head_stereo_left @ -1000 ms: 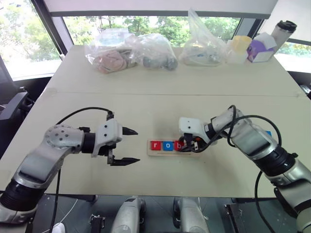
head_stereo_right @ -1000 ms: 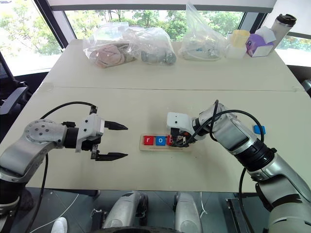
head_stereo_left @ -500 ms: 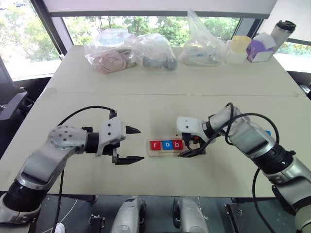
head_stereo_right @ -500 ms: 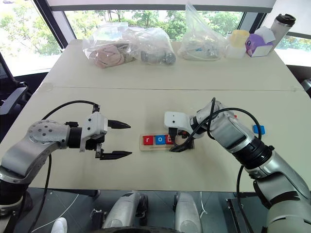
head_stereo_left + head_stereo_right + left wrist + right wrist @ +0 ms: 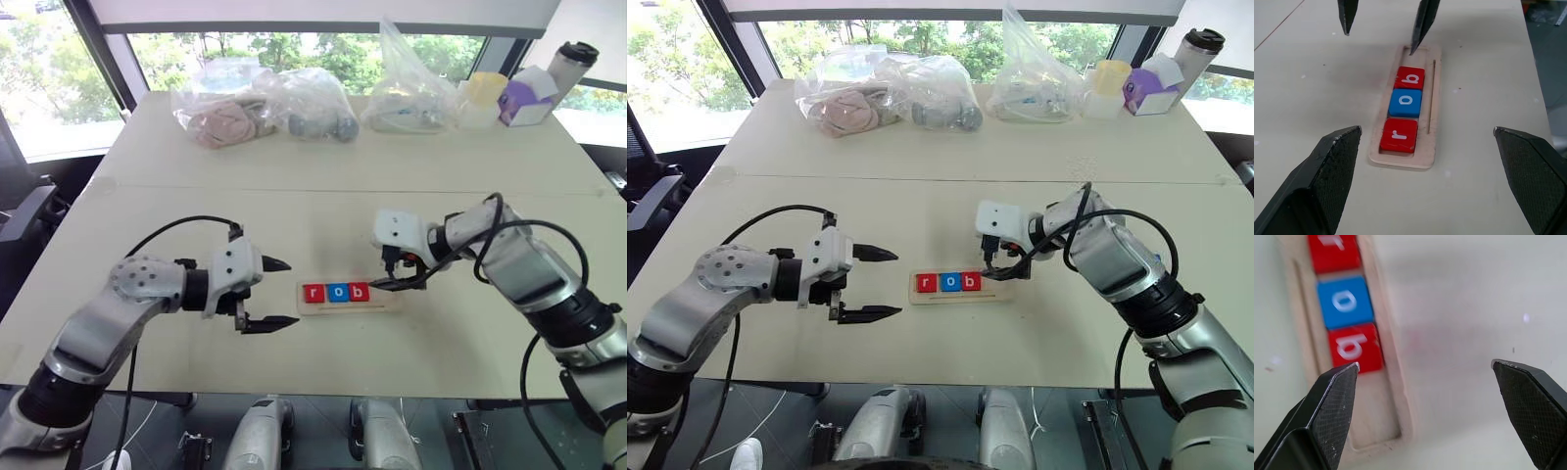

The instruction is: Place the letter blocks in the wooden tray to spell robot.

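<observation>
The wooden tray (image 5: 384, 297) lies on the table between my arms. Three letter blocks sit in a row at its left end: a red r (image 5: 313, 293), a blue o (image 5: 336, 293) and a red b (image 5: 359, 292). The tray's right part (image 5: 1378, 421) is bare wood. My right gripper (image 5: 390, 272) hangs open just above the tray's right end, with nothing between its fingers. My left gripper (image 5: 286, 294) is open and empty, left of the tray and pointing at it. Its wrist view shows the r (image 5: 1399, 135), o (image 5: 1405, 103) and b (image 5: 1410, 78).
Along the table's far edge lie three clear plastic bags (image 5: 225, 113) (image 5: 313, 108) (image 5: 407, 93) with things inside. A yellow cup (image 5: 485, 93), a purple box (image 5: 524, 98) and a tumbler (image 5: 571, 64) stand at the back right.
My right gripper opened and left the red b block in the tray beside the o. It then lifted and drew back to the right. The left arm has moved slightly to the right.
</observation>
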### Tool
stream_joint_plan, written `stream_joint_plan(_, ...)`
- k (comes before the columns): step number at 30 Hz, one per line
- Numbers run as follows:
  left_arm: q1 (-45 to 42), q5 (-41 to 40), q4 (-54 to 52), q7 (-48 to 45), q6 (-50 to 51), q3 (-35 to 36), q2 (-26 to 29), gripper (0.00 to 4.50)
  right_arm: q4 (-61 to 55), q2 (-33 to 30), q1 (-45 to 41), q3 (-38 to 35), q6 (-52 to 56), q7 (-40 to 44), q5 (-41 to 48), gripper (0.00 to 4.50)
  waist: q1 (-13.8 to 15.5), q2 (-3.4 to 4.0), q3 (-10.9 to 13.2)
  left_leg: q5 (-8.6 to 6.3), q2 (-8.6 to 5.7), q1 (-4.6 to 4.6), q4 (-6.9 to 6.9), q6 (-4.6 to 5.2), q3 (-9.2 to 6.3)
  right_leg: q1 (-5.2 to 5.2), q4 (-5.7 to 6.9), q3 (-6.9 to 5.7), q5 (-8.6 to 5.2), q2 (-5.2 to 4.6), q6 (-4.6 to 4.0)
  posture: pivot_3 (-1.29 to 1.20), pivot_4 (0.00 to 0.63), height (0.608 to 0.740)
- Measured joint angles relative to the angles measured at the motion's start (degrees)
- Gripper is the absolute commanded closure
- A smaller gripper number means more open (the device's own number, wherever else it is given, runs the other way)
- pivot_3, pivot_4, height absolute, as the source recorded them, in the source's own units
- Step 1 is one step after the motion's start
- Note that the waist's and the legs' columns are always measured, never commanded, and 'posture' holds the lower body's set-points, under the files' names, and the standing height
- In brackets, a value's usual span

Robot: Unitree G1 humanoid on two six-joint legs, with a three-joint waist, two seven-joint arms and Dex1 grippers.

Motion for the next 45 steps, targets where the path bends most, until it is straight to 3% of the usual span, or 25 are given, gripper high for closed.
stream_joint_plan(36,-0.2,0.0,0.4,0.3,0.9,0.0,0.1,0.00,-0.9,5.5,2.6,1.9,-1.0,-2.0,-3.8,0.03,-0.1,0.00,0.0,0.01,0.01,0.03,0.01,-0.01,-0.02,0.03,0.03,0.00,0.00,0.04,0.01,0.00,0.150,0.740)
stream_joint_plan(41,-0.2,-0.2,0.8,-0.6,0.8,0.5,0.6,0.00,-1.9,1.2,2.6,1.6,-1.4,-0.9,-3.9,0.03,0.2,0.00,0.0,0.01,-0.01,0.01,0.02,0.00,-0.03,0.03,0.00,0.00,0.00,0.02,0.00,0.00,0.150,0.740)
stream_joint_plan(45,-0.6,-0.2,2.7,-3.0,-0.5,0.7,1.4,0.00,-3.8,-2.2,1.2,-4.7,2.9,-0.3,-2.1,0.03,0.0,0.00,0.0,0.01,0.02,0.01,0.02,0.00,-0.02,0.02,0.00,0.00,0.00,0.03,0.00,0.00,0.150,0.740)
